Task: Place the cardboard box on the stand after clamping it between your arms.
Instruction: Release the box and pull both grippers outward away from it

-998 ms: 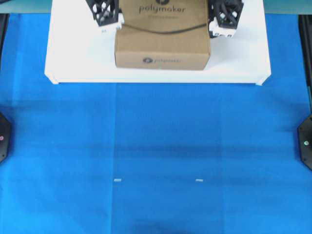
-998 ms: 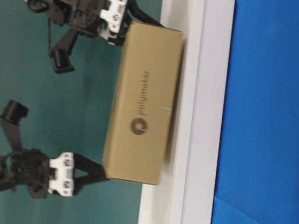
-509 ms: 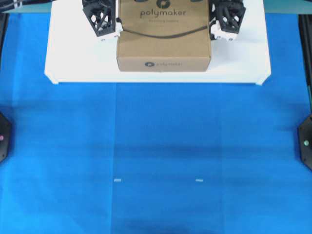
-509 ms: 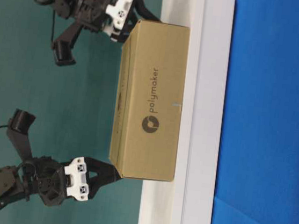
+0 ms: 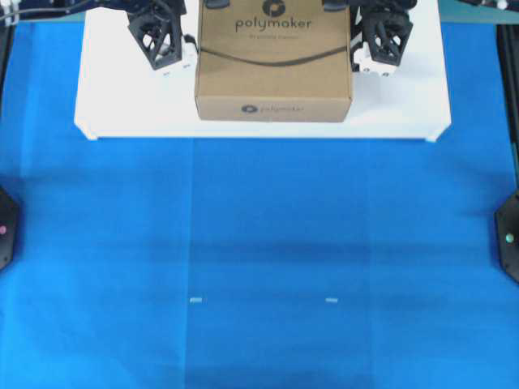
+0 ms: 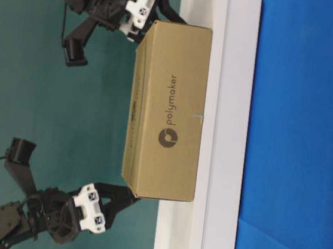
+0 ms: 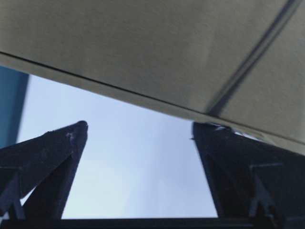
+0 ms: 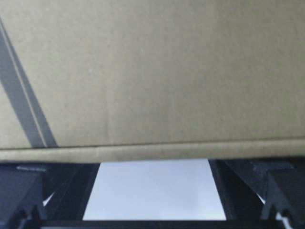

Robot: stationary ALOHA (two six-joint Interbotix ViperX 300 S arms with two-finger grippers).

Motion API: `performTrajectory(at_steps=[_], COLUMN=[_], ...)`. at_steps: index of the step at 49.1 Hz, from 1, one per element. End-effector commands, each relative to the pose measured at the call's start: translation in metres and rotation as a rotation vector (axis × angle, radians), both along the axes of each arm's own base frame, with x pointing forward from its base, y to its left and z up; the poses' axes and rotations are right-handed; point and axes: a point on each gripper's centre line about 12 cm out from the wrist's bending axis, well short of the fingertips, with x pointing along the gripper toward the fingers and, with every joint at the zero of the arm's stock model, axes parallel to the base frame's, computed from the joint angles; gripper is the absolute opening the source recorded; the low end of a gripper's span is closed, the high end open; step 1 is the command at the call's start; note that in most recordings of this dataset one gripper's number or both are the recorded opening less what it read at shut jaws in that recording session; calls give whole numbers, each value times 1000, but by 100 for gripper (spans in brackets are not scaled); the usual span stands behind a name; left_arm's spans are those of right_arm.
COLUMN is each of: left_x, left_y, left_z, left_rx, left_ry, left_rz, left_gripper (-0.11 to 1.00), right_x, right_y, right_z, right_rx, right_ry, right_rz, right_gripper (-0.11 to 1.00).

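The cardboard box [image 5: 273,61] lies flat on the white stand [image 5: 122,105], printed "polymaker", with its front face towards me. In the table-level view the box [image 6: 167,109] rests on the stand [image 6: 229,131]. My left gripper [image 5: 180,55] is open beside the box's left side, with a small gap showing from above. In its wrist view [image 7: 140,128] the jaws stand wide apart under the box's edge [image 7: 143,47]. My right gripper [image 5: 362,58] is open and close against the box's right side. Its fingertips are hidden under the box's edge in the right wrist view [image 8: 152,164].
The stand reaches well past the box on both sides [image 5: 405,97]. A blue cloth [image 5: 268,243] covers the table in front, with two small white marks [image 5: 195,300]. Black arm bases sit at the left edge [image 5: 4,227] and right edge [image 5: 509,239].
The box has come down flat onto the stand and straightened. My left gripper has drawn away to the left. Both grippers have moved lower.
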Motion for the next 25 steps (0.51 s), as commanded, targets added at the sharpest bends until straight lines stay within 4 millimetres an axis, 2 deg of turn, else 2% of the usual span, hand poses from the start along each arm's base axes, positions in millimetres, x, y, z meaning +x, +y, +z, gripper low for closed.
performTrajectory(at_steps=[1,8,12,25], left_x=[-8,-30,-39,-59], left_y=[-2,-4,-7,-41], left_z=[18,25,32,55], left_rx=[24,33,44,83], left_ry=[-40,-46,-57,-143], left_rz=[9,37,42,21], left_gripper=[87,87,87,87], right_x=[-8,-35,-47,-72], right_y=[-4,-3,4,47], right_z=[24,38,47,86], right_rx=[-26,-38,-47,-76], right_ry=[-54,-79,-95,-221], right_rz=[-40,-105,-128,-226], right_gripper=[98,97,97,97])
